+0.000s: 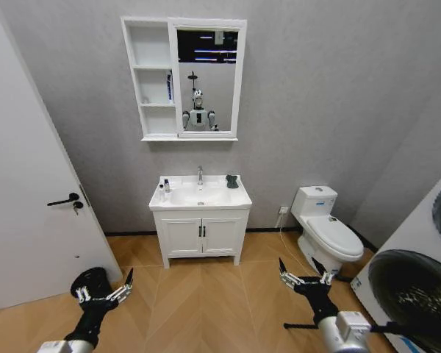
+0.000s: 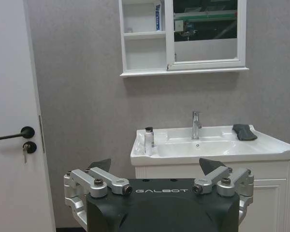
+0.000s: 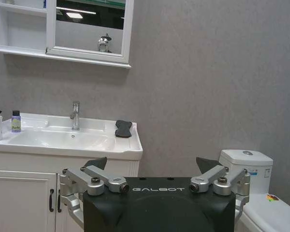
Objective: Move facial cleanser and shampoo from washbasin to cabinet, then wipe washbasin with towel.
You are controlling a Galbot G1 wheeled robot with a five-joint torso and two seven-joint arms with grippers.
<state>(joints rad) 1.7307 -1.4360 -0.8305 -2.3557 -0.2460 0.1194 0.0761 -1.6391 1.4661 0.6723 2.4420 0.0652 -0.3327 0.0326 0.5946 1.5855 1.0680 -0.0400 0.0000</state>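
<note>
We hold the left gripper (image 1: 103, 291) and right gripper (image 1: 303, 277) wide, well short of the washbasin (image 1: 200, 197); the towel (image 1: 232, 181) lies beyond, bottle labels unreadable.

This is a small bathroom. At twelve o'clock a white washbasin (image 1: 200, 197) with a chrome tap (image 1: 200, 175) sits on a two-door vanity (image 1: 201, 236), and above it a white cabinet (image 1: 151, 79) with open shelves and a mirror (image 1: 206, 77) hangs on the grey wall. A white toilet (image 1: 325, 230) stands at about two o'clock. A white door (image 1: 22, 213) with a black handle is at nine o'clock, and the floor is wood-patterned.
</note>
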